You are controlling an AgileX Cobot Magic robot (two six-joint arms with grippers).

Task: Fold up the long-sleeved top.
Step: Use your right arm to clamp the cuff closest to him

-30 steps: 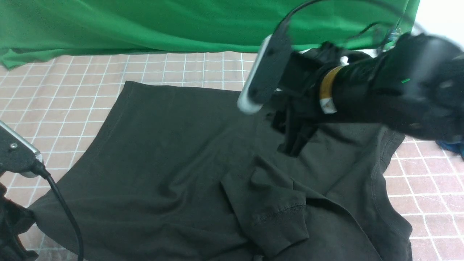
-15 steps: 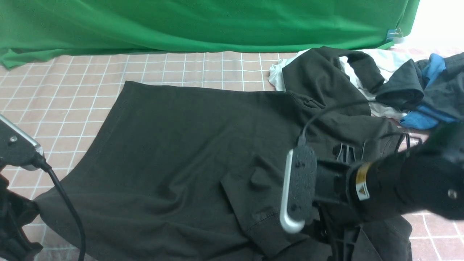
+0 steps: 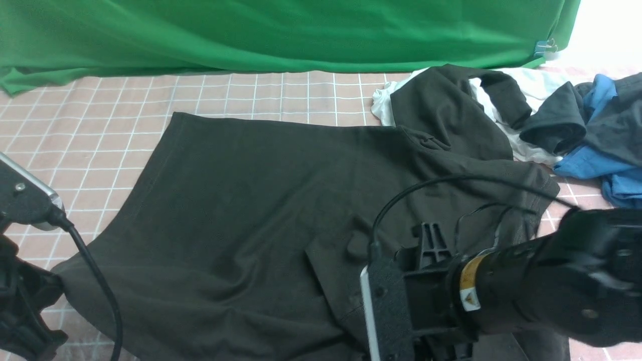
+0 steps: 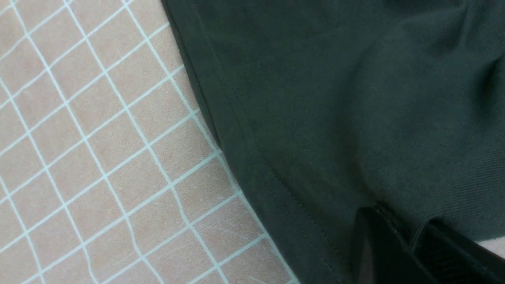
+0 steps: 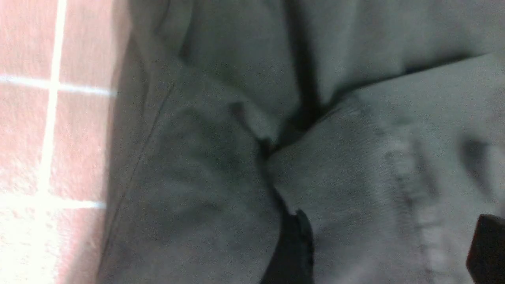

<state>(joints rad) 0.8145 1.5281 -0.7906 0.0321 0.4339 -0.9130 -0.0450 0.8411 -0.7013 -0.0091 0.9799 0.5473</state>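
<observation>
Well, the long-sleeved top (image 3: 251, 200) lies flat on the checked table (image 3: 100, 150), its long axis running left to right, hem left and neck right. The left gripper (image 4: 398, 236) pinches its near-left hem corner. The right gripper (image 5: 388, 244) hangs with jaws spread over its near-right part.

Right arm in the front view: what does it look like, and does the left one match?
The right arm is black and tubular, with a yellow band bearing a warning-triangle label at the wrist. A black, silver-edged camera block sits ahead of it, fed by a looping black cable. Of the left arm, only a similar silver-edged block, black lead and black gripper parts show.
</observation>
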